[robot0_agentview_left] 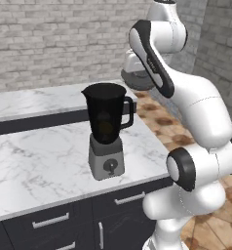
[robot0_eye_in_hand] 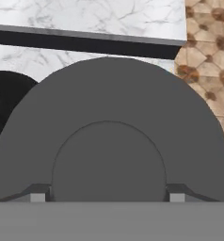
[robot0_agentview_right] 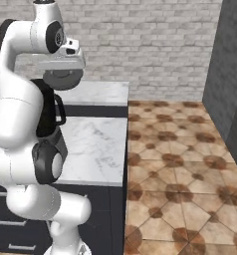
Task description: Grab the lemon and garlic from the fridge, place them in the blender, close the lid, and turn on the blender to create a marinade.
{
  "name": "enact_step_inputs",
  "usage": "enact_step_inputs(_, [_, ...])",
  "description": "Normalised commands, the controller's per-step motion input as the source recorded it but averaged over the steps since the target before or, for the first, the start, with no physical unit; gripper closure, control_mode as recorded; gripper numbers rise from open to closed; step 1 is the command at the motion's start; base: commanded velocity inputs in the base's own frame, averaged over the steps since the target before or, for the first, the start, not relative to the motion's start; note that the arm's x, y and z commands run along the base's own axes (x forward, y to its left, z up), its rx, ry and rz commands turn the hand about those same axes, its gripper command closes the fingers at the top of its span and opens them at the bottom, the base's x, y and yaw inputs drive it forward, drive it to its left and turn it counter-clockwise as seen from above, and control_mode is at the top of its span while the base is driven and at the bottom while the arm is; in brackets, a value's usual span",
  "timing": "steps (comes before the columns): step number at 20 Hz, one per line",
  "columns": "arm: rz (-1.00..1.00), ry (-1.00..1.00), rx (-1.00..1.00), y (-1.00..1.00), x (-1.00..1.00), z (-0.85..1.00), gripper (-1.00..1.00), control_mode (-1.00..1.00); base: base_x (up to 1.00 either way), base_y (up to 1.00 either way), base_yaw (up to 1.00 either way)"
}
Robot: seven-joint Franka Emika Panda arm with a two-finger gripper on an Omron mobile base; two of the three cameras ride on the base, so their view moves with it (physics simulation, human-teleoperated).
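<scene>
Fingers [robot0_eye_in_hand: 37,194] clamp the lid [robot0_eye_in_hand: 109,141] from two sides: in the hand view both dark tips press against the raised centre of the disc, so the gripper [robot0_eye_in_hand: 108,195] is closed on it, and the lid's broad grey face hides most of what lies below.

The blender [robot0_agentview_left: 106,136] stands on the worktop [robot0_agentview_left: 35,161] near its front right corner, with the jar's mouth open. In the left base view a dim yellowish shape shows through the dark jar, which I judge to be the lemon [robot0_agentview_left: 106,128]; whether the garlic is in there too I cannot tell. The lid hangs in the air above the worktop's right edge, beside the jar and higher than its rim, not yet over the mouth.

By my reading, the fetching is finished, at least for the lemon, and the lid is lifted. What is left is to carry it across, seat it on the jar, let go, and turn the knob [robot0_agentview_left: 109,166] on the base.

The left base view gives the whole blender, its handle and knob, while the upper arm covers only the right part of the lid. The right base view shows the lid plainly from above and the tiled floor [robot0_agentview_right: 175,164] off the worktop's end, with the blender largely behind the arm. The hand view adds the grip itself, plus a black sliver of the jar at its left edge.
</scene>
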Motion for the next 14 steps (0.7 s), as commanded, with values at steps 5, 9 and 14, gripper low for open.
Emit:
enact_step_inputs(5, [-0.01, 0.04, 0.02, 0.90, 0.13, 0.02, 1.00, -1.00, 0.00, 0.00, 0.00])
enact_step_inputs(9, [-0.04, 0.04, 0.00, 0.98, 0.14, 0.14, 1.00, -1.00, 0.00, 0.00, 0.00])
enact_step_inputs(14, [-0.03, 0.06, 0.00, 0.75, 0.26, 0.04, 1.00, -1.00, 0.00, 0.00, 0.00])
